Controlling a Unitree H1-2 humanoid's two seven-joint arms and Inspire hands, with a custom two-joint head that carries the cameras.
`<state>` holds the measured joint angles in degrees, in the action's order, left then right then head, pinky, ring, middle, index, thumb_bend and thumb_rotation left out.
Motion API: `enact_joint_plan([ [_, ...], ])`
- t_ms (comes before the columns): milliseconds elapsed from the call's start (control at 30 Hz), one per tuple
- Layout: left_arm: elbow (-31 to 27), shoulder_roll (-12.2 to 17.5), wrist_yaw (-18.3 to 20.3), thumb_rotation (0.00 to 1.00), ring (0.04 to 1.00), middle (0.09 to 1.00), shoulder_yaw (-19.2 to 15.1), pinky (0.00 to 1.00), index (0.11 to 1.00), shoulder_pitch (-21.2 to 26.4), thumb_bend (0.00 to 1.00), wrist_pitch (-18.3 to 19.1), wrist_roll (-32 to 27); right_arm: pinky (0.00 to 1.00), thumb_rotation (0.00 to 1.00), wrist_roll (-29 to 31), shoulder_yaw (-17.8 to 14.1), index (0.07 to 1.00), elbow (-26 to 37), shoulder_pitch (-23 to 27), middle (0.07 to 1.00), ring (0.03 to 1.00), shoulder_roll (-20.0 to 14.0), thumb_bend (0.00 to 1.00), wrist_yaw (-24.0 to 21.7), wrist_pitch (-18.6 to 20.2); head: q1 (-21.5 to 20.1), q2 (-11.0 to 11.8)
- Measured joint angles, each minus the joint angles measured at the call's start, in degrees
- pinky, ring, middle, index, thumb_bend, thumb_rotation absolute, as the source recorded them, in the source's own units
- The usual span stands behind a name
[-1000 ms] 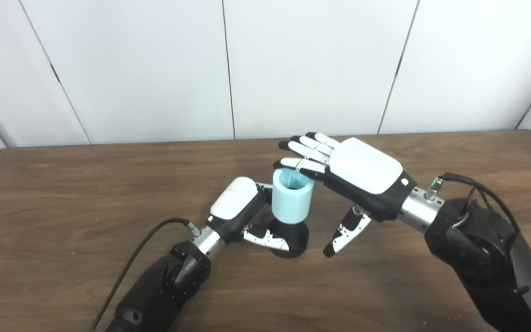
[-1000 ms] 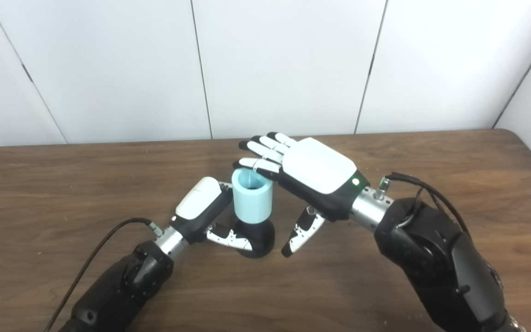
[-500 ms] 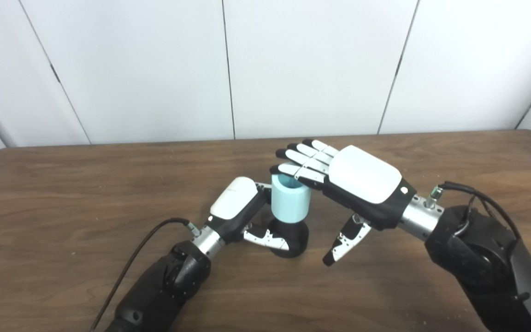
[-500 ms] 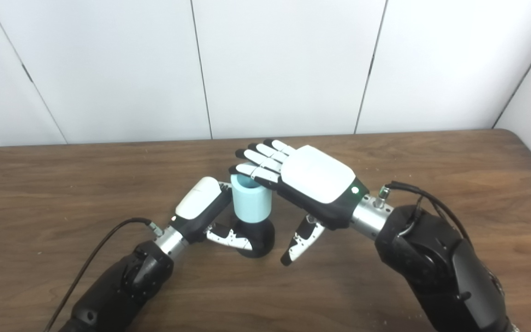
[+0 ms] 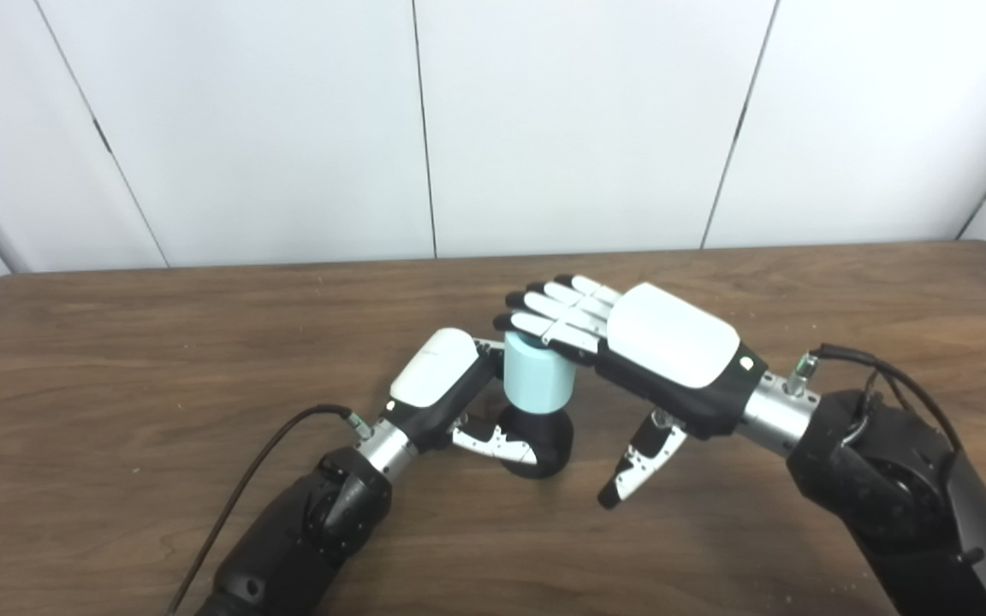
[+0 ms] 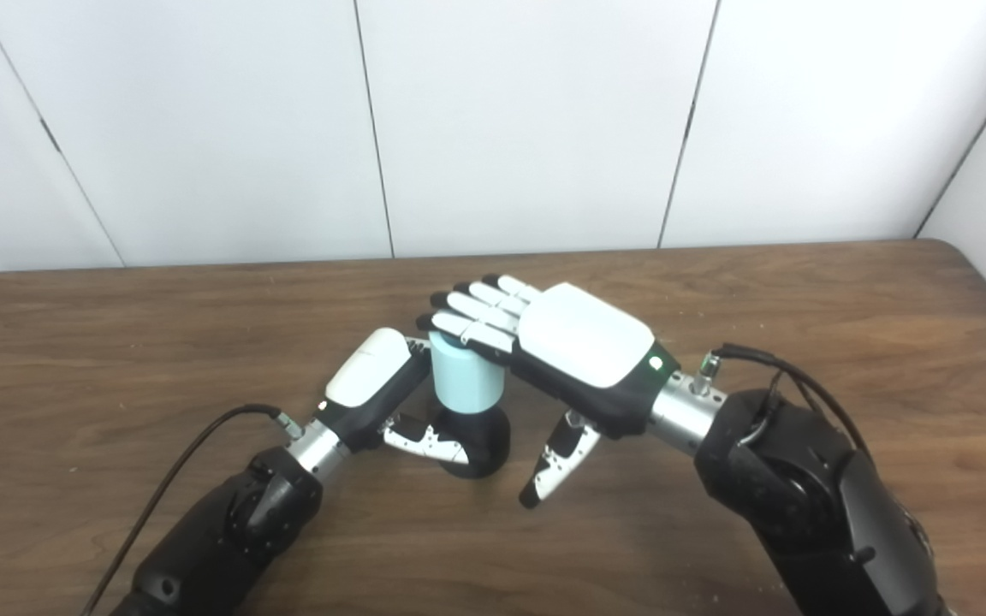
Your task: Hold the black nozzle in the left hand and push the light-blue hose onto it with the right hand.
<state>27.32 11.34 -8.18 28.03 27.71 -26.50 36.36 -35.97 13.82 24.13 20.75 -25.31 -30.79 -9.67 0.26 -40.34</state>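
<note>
The black nozzle [image 5: 544, 441] stands upright on the wooden table [image 5: 116, 359], and my left hand [image 5: 446, 385] is shut on its base, thumb across the front. The light-blue hose [image 5: 534, 383], a short cylinder, sits upright on top of the nozzle. My right hand [image 5: 630, 342] lies flat across the hose's top, palm down, fingers [image 5: 549, 312] stretched out over the rim and covering the opening. Its thumb [image 5: 634, 458] hangs down to the right of the nozzle, touching nothing. In the right eye view the hose [image 6: 466, 385] shows below the flat hand [image 6: 561, 342].
White wall panels rise behind the table's far edge [image 5: 493, 255]. A black cable [image 5: 262, 462] runs from my left wrist toward the near edge. My right forearm [image 5: 887, 479] fills the lower right.
My right hand has moved left and down, coming to rest over the hose's open top. The hose has stayed at about the same height on the nozzle. My left hand has stayed put.
</note>
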Motion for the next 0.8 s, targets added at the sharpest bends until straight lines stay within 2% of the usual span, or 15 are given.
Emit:
enact_joint_plan([
  [333, 0.0, 0.0, 0.0, 0.42, 0.465, 0.42, 0.0, 0.5, 0.424, 0.0, 0.66, 0.0, 0.0, 0.98, 0.23, 2.4, 0.0, 0.961, -0.5, 0.0, 0.976, 0.981, -0.1, 0.81, 0.0, 0.1, 0.0, -0.1],
  [600, -0.1, 0.0, 0.0, 0.42, 0.467, 0.422, 0.0, 0.5, 0.425, 0.0, 0.65, 0.1, 0.0, 0.99, 0.23, 3.8, 0.3, 0.903, -0.9, 0.0, 0.964, 0.981, -0.6, 0.82, 0.0, 0.1, 0.0, -0.2],
  [800, -0.5, 0.0, 0.2, 0.42, 0.468, 0.422, 0.0, 0.5, 0.424, -0.3, 0.66, 0.3, 0.0, 0.97, 0.22, 4.7, 0.8, 0.9, -1.0, 0.1, 0.94, 0.97, -1.1, 0.82, 1.2, 0.1, 0.0, -0.4],
])
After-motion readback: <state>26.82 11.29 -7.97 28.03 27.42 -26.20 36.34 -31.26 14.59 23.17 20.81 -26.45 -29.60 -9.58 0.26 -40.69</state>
